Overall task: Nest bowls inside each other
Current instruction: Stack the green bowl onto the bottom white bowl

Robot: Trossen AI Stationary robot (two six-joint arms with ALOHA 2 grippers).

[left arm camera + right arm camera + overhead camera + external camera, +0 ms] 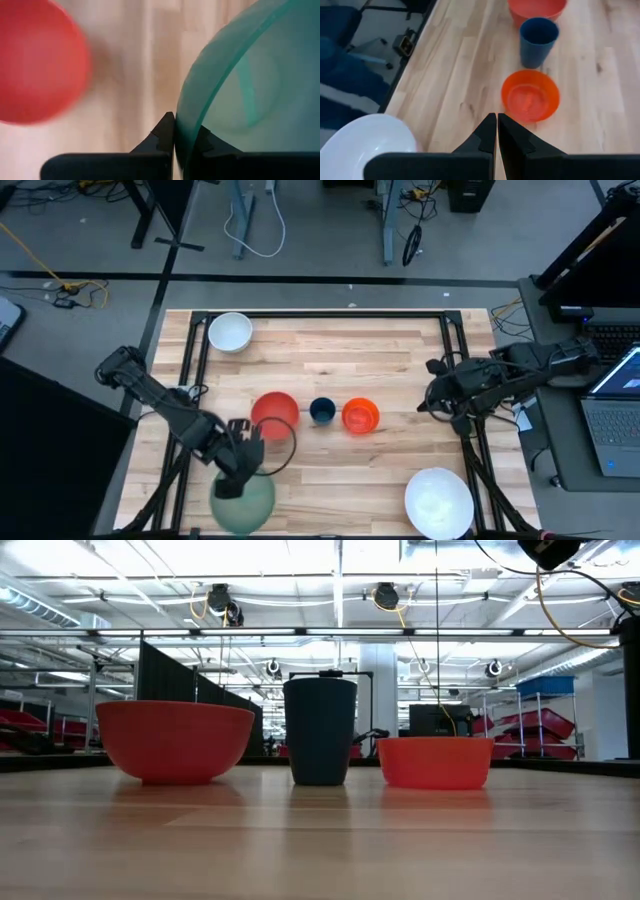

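Left claw point(243, 463) pinches green bowl's point(243, 502) rim at table's point(400, 360) near-left edge. Right claw point(497, 131) shut, empty, moving at right. Risk: thin rim grip could slip, bowl tilts & knocks red bowl point(274, 413) just beyond.

Open desk behind the middle row

We see the red bowl point(274, 412), blue cup point(321, 411) and orange bowl point(360, 416) lined across mid-desk point(340, 350) with narrow gaps; broad bare wood lies behind them.
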